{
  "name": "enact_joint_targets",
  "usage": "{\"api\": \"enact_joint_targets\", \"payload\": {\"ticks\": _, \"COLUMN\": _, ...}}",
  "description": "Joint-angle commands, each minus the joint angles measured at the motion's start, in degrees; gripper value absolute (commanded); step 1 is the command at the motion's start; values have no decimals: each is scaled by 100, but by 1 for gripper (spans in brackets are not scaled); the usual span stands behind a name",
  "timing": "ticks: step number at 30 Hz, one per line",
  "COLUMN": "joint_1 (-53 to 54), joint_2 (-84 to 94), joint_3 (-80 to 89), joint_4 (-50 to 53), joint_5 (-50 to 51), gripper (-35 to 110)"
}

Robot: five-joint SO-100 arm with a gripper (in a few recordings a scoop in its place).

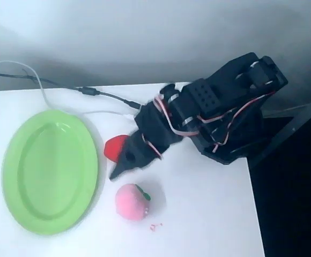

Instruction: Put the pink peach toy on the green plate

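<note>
**Two toys sit by the claw, and the wrong one is closer**

Three things lie on the white desk (209, 214) in the overhead view, taken here from left to right. Just to the left of the claw (120, 168) lies the green plate (16, 176), oval, rimmed and bare. Just up from the claw tip, partly hidden under the arm, a red strawberry toy (112, 147) peeks out. Just below and slightly right of the tip sits the pink peach toy (132, 202), leaves facing up and right, apart from the claw and not yet grasped. A few tiny red specks (155, 226) lie on the desk further below.

The main risk, as I judge it, is the strawberry: it sits so near the tip that a descent made without first shifting toward the peach could nudge it or catch it instead. The peach is round and soft, so an off-centre pinch could squeeze it out sideways and roll it toward the plate or the desk edge. The cables (99, 94) trailing above the claw could drag if the arm swings wide to the left.

The black arm (209, 112) reaches in from the upper right, folded low over the desk, its wrist angled down and left so the claw points between the two toys. The fingers read as one dark wedge; I cannot tell whether they are parted or closed.
</note>
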Motion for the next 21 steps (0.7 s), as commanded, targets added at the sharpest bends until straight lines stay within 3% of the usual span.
{"api": "enact_joint_targets", "payload": {"ticks": 1, "joint_1": -668, "joint_2": -88, "joint_3": 141, "joint_4": -53, "joint_5": 615, "gripper": 49}}
{"api": "enact_joint_targets", "payload": {"ticks": 10, "joint_1": -1485, "joint_2": -729, "joint_3": 782, "joint_4": -510, "joint_5": 1556, "gripper": 46}}
{"api": "enact_joint_targets", "payload": {"ticks": 15, "joint_1": -1248, "joint_2": -1116, "joint_3": 958, "joint_4": -729, "joint_5": 1336, "gripper": 40}}
{"api": "enact_joint_targets", "payload": {"ticks": 21, "joint_1": -809, "joint_2": -1450, "joint_3": 800, "joint_4": -1248, "joint_5": 844, "gripper": 44}}
